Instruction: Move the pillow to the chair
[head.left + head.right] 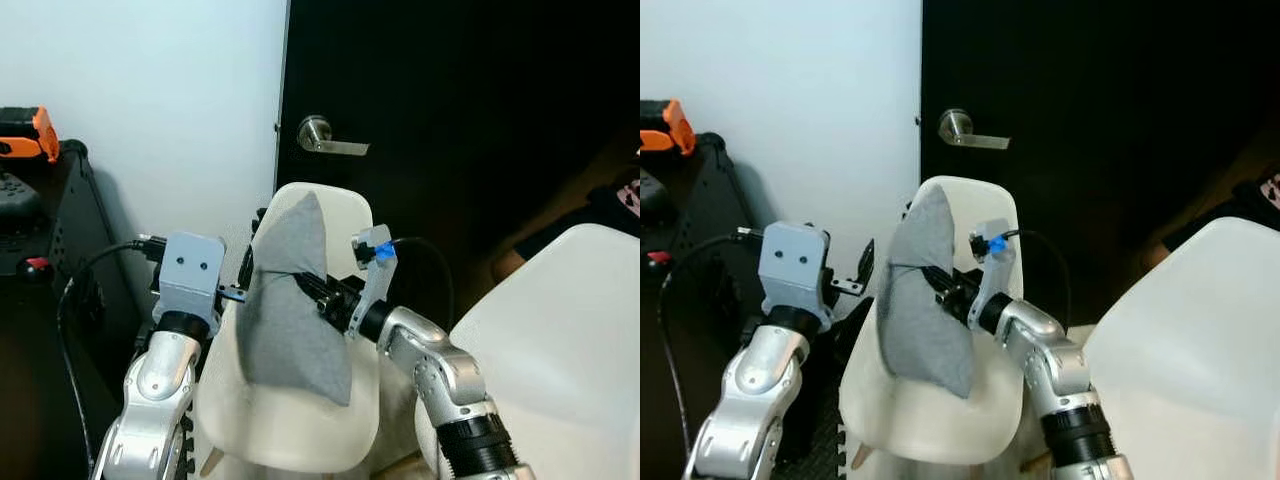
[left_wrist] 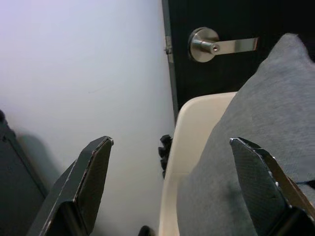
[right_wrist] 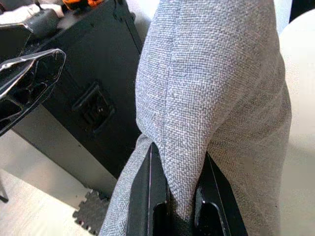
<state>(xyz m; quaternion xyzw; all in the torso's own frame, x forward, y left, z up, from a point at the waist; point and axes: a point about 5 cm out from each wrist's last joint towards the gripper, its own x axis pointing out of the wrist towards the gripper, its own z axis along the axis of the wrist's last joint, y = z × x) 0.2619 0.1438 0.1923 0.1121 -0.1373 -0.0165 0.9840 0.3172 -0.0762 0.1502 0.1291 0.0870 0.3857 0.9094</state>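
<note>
A grey fabric pillow [image 1: 290, 300] hangs upright over the seat of a cream shell chair [image 1: 345, 218], its top corner against the chair's back. My right gripper [image 1: 312, 290] is shut on the pillow's right edge, and the cloth bunches between its black fingers [image 3: 147, 196]. The pillow [image 3: 216, 88] stands tall above them. My left gripper [image 2: 172, 187] is open just left of the pillow, one finger [image 2: 258, 182] close to the grey cloth [image 2: 275, 108], the other [image 2: 91, 177] out toward the wall. The left arm's wrist block [image 1: 190, 268] sits beside the chair's left rim.
A black door with a silver lever handle [image 1: 325, 138] stands behind the chair, next to a pale wall. A black case [image 1: 45, 240] with orange-and-black tools on top stands at the left. A second white chair's back [image 1: 560, 340] rises at the right.
</note>
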